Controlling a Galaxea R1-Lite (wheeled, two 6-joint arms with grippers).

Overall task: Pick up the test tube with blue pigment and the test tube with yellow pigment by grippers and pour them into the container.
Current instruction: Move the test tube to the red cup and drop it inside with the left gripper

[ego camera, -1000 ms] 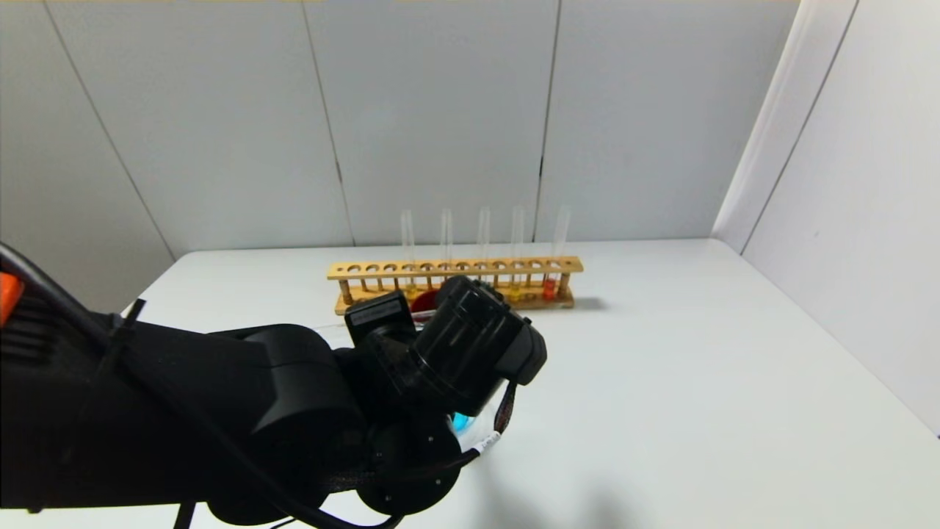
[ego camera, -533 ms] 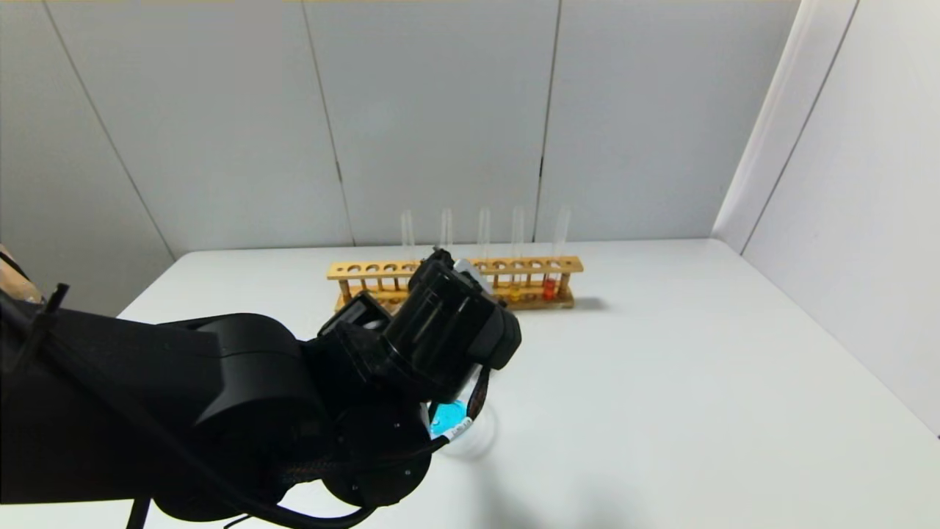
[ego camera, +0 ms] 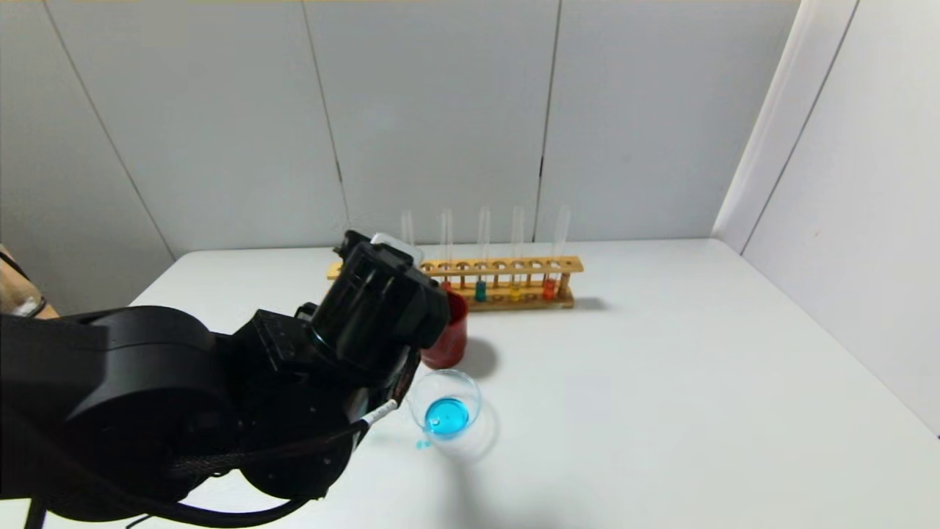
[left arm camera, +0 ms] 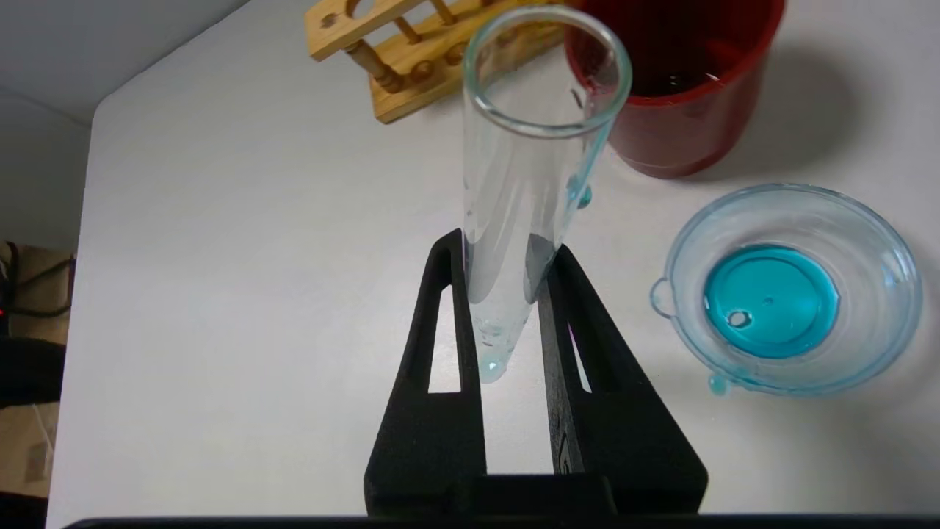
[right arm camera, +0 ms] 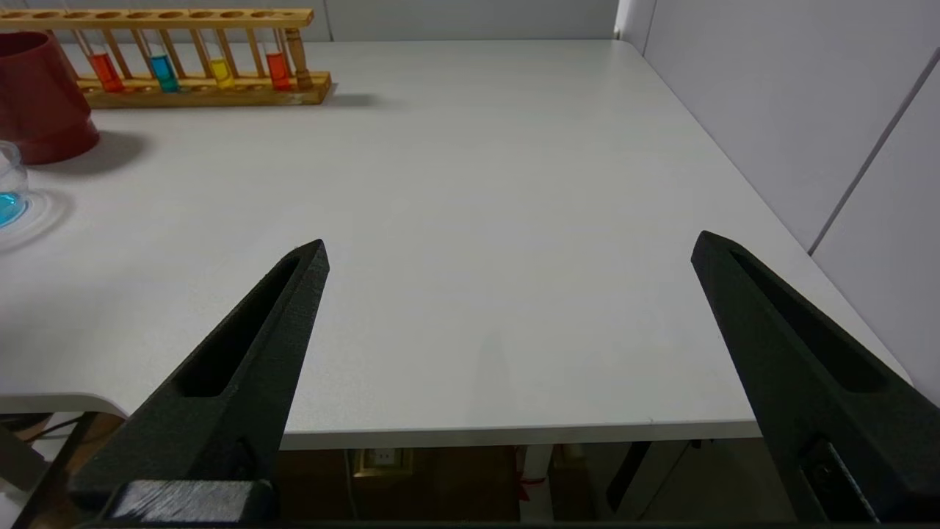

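My left gripper [left arm camera: 507, 246] is shut on the test tube with blue pigment [left arm camera: 529, 162]. The tube is nearly empty, with only blue drops inside, and its mouth points toward the red cup [left arm camera: 675, 95]. In the head view my left wrist [ego camera: 374, 308] hides the fingers and this tube. The container [left arm camera: 866, 242] is a clear glass beaker [ego camera: 411, 408] with blue liquid, standing beside the gripper in front of the red cup. The test tube with yellow pigment [ego camera: 515, 292] stands in the wooden rack [right arm camera: 220, 71]. My right gripper [right arm camera: 510, 246] hangs open over the table's front edge.
The wooden rack [ego camera: 455, 268] stands at the back with several tubes, one with blue liquid [ego camera: 480, 292] and one with orange-red [ego camera: 548, 288]. The red cup [ego camera: 449, 338] sits just in front of it. A blue drop [ego camera: 422, 444] lies on the table by the beaker.
My left gripper has turned almost on the spot with the tube still gripped. The beaker with blue liquid and the red cup have come into view.
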